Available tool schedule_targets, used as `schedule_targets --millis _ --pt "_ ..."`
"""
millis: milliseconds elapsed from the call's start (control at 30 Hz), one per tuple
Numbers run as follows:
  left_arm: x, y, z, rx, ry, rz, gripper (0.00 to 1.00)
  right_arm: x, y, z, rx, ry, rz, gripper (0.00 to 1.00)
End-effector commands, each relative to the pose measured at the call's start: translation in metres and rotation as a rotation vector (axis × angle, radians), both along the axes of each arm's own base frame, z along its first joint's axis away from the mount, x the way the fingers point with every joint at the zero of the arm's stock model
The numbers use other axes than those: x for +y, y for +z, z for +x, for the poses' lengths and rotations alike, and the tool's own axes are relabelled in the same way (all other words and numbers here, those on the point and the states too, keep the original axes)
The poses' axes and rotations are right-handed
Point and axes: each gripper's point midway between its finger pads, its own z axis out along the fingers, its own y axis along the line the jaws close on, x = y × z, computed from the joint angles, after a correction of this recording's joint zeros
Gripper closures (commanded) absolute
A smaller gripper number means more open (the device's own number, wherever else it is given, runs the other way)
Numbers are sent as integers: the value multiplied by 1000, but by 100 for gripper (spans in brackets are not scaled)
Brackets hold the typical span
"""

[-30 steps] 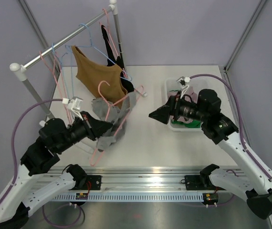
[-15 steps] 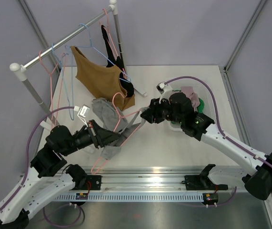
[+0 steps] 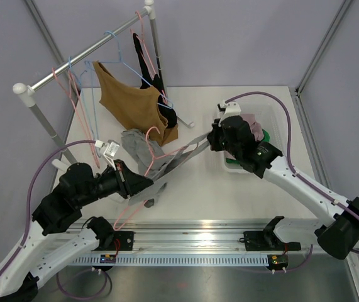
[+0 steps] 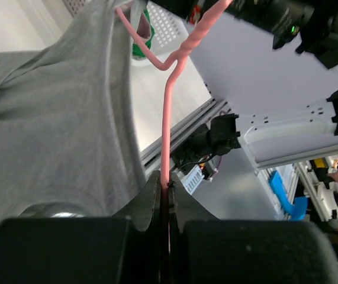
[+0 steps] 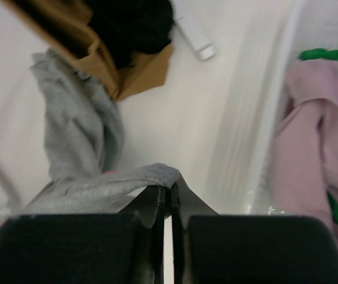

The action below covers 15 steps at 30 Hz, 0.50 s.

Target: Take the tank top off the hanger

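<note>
The left gripper has its jaws clamped together on the thin pink wire hanger, holding it well above the middle of the tabletop, toward the near edge. The soft grey tank top is draped on that hanger, part of it bunched nearer the left edge and part drawn out in a taut band across the centre. At the far end of that band the right gripper is pinched shut on a fold of the fabric, just beside the clear plastic bin at the right edge. The step in hand appears to be stripping the garment off the wire. To do it well, the left arm should likely act as a fixed anchor while the right draws the cloth along the hanger's arm and past its end, rather than straight across it, so the strap slides instead of catching. The thin pinch could slip under a hard tug, so a steady, moderate pull seems wiser.
</note>
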Motion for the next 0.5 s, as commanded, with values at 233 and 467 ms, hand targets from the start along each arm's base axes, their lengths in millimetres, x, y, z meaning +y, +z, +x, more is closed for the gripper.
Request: schedule_targets --millis 233,467 --pt "1 56 -48 -175 -210 -167 100 -24 -6 40 69 -61 -15 100" --pt "11 105 -27 -326 -83 -205 100 26 18 -13 110 278 228 100"
